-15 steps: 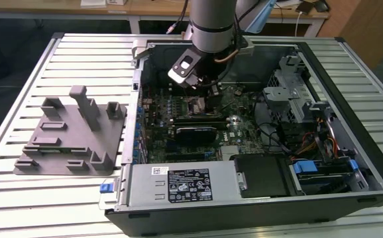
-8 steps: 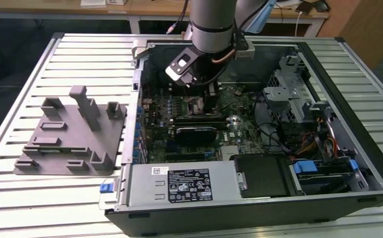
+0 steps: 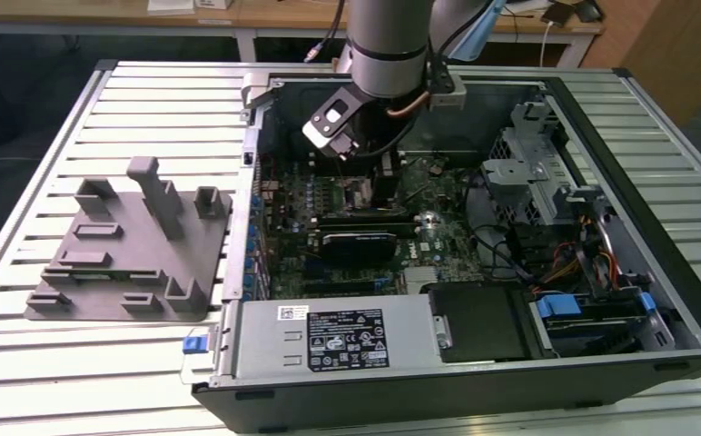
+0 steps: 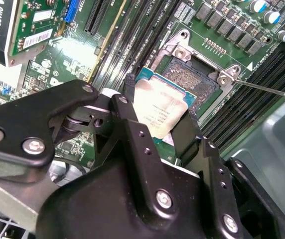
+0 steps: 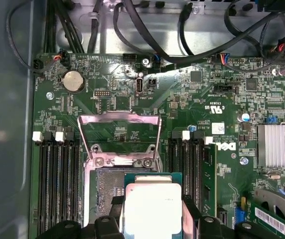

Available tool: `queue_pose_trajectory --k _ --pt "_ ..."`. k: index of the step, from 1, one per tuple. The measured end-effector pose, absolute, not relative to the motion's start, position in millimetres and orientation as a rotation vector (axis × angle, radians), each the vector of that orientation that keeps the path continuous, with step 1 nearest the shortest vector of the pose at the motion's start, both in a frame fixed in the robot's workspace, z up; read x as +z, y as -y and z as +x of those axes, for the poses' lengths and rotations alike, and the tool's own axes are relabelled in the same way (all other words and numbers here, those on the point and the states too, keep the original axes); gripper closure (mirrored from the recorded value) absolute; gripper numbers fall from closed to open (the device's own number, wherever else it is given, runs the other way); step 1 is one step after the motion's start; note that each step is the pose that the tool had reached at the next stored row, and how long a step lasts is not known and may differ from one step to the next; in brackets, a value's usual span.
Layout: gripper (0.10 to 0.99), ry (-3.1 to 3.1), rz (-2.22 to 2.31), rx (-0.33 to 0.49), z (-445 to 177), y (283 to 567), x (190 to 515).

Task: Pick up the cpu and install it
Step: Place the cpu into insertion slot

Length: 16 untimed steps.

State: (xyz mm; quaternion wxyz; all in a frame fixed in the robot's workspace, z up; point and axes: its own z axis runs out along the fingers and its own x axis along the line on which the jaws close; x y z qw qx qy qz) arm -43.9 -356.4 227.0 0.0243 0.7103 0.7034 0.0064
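bench [image 3: 35, 136]: one, slatted silver metal, carrying everything; a pale wooden desk [image 3: 266, 14] with cables stands behind it.
fixture block [image 3: 133, 254]: one, grey, with upright posts, at the exterior view's left, well apart from the arm.
computer case [image 3: 448, 404]: one, black, lying open, from the middle to the exterior view's right.
labels: a silver box [image 3: 266, 350] at the case's near edge bears one black printed sticker [image 3: 348, 341] and one small white one.
arm [image 3: 387, 45]: one, grey, reaching down into the case.
motherboard [image 5: 107, 99]: one, green, with one coin battery [image 5: 73, 80] and one finned heat sink [image 5: 279, 144] in the first wrist view.
gripper [image 4: 160, 112] [image 5: 152, 219]: two black fingers [image 4: 130, 97] clamped on opposite edges of the chip.
cpu [image 4: 157, 102] [image 5: 152, 206]: one, silver-topped with a green rim, held partly over the socket; whether they touch cannot be told.
socket [image 4: 195, 79] [image 5: 102, 184]: one, its pin field bare beyond the chip, its metal frame [image 5: 120, 134] swung open.
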Motion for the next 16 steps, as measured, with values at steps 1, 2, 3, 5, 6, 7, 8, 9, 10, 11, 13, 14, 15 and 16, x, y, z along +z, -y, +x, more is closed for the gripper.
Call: queue_pose_trajectory --k 1,2,3,5,6,7,8,9,10,11,13,14,15,16 --pt "0.545 -2.176 2.198 0.019 -44.0 355.9 226.5" --pt "0.545 -2.176 2.198 0.020 -44.0 355.3 225.8" --pt "0.545 -2.177 2.198 0.021 -43.9 354.8 225.2" --pt "0.545 -2.178 2.199 0.023 -43.9 354.1 224.0" --pt "0.545 -2.179 2.200 0.025 -43.8 353.9 223.4" --pt "0.545 -2.180 2.201 0.027 -43.9 353.7 222.7" --pt "0.545 -2.181 2.202 0.029 -43.9 353.6 221.9" --pt "0.545 -2.182 2.203 0.032 -43.9 353.4 221.1" --pt "0.545 -2.184 2.204 0.035 -44.0 353.2 220.2" --pt "0.545 -2.185 2.206 0.038 -44.0 353.1 219.5" --pt "0.545 -2.186 2.206 0.039 -43.9 352.7 218.5" --pt "0.545 -2.186 2.206 0.039 -44.0 352.5 218.1" --pt "0.545 -2.186 2.206 0.039 -44.2 352.1 217.7" --pt "0.545 -2.186 2.206 0.040 -44.4 351.7 217.2"
